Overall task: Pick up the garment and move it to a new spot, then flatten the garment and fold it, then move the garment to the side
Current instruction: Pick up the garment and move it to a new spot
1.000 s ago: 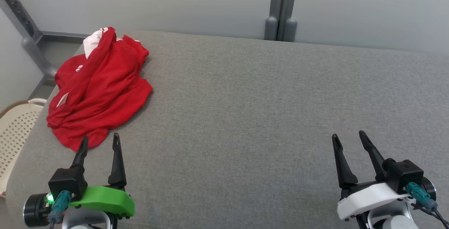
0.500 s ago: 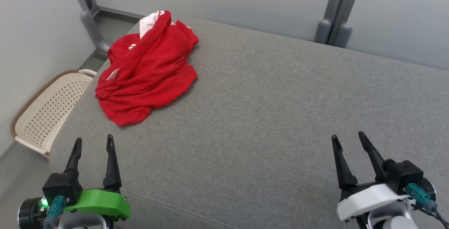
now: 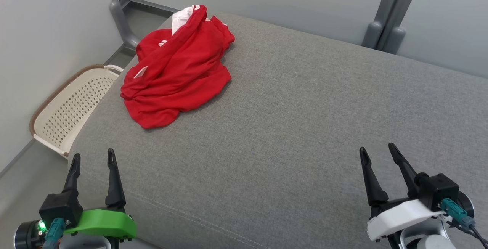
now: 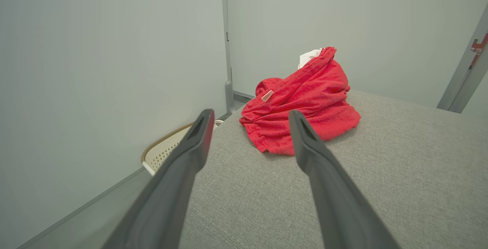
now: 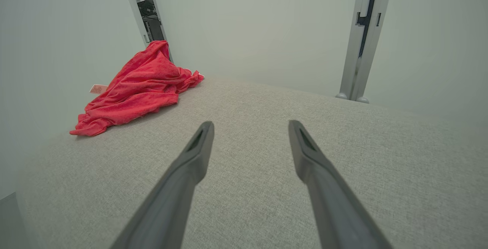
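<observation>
Hanging low over the near left corner of the grey cushion (image 3: 305, 108), the L gripper (image 3: 93, 153) has both fingers spread wide w/ nothing btwn them and nothing held. R gripper (image 3: 377, 148) is the same: fingers wide apart, empty, bare cushion beyond its tips. Can't tell if either one touches the fabric under it.

Red shirt (image 3: 177, 68) lies in a crumpled heap ahead of the L gripper and a bit to its right, well apart from the fingertips. In the left wrist view the heap sits just past the tips, mostly behind the right finger. From the R gripper it is far ahead and well off to the left, near the cushion's far left corner. White patch shows at the heap's far top; small pale tag sticks out on its left side. Heap's left edge reaches approx the cushion's left edge.

Cream basket (image 3: 65, 108) w/ holes and a brown rim sits on the floor ahead-left of the L gripper, just beside the cushion and lower than the shirt.
</observation>
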